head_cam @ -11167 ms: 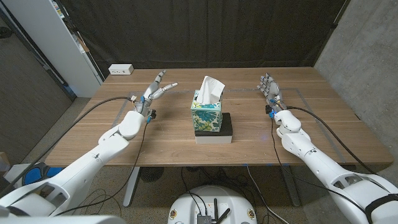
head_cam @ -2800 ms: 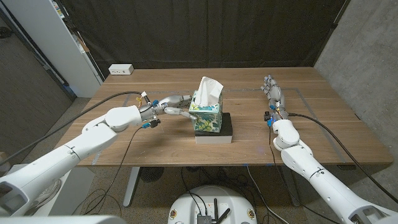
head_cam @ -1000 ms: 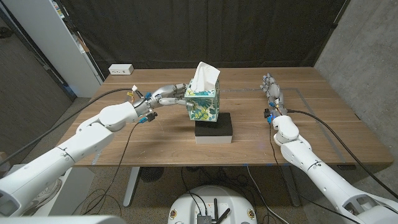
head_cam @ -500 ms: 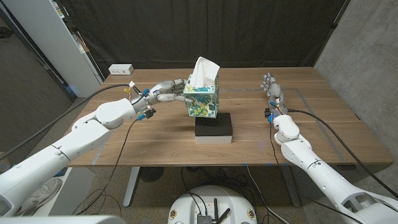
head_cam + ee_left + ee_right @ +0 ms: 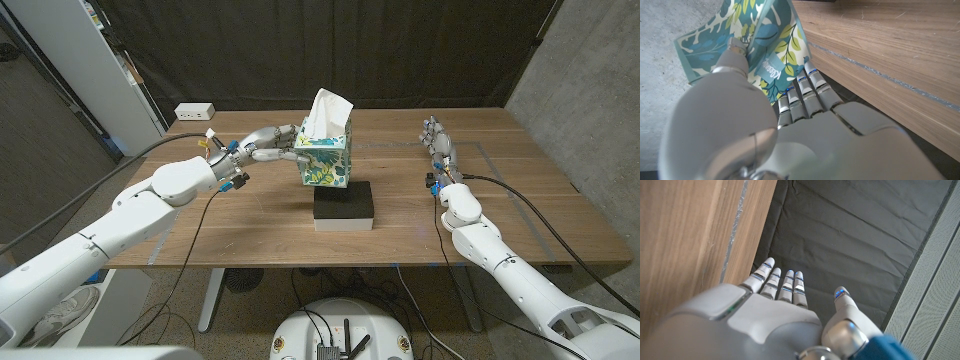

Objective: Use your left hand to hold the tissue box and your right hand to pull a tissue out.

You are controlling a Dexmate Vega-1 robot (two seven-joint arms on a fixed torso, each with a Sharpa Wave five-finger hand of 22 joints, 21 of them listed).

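The left robot hand (image 5: pixel 268 148) grips the teal cardboard tissue box with a leaf and flower print (image 5: pixel 323 162) by its left side and holds it tilted in the air, above the far edge of the flat black rectangular block (image 5: pixel 345 204) that lies near the middle of the wooden table (image 5: pixel 500 200). A white tissue (image 5: pixel 325 111) stands up out of the box's top opening. In the left wrist view the left robot hand (image 5: pixel 790 130) has its fingers (image 5: pixel 805 92) along one printed face of the tissue box (image 5: pixel 760 45) and its thumb pressed on another face, so the box is pinched between them.

The right robot hand (image 5: pixel 437 144) is well apart from the box, on the right part of the table toward the far edge, its fingers straight, close together and pointing to the far side, holding nothing. The right wrist view shows the right robot hand (image 5: pixel 780 305) with its fingers (image 5: pixel 785 282) stretched out side by side and the thumb set a little apart, over the table, pointing toward the dark curtain (image 5: pixel 850 235).

A small white power strip (image 5: pixel 194 112) lies at the table's far left corner
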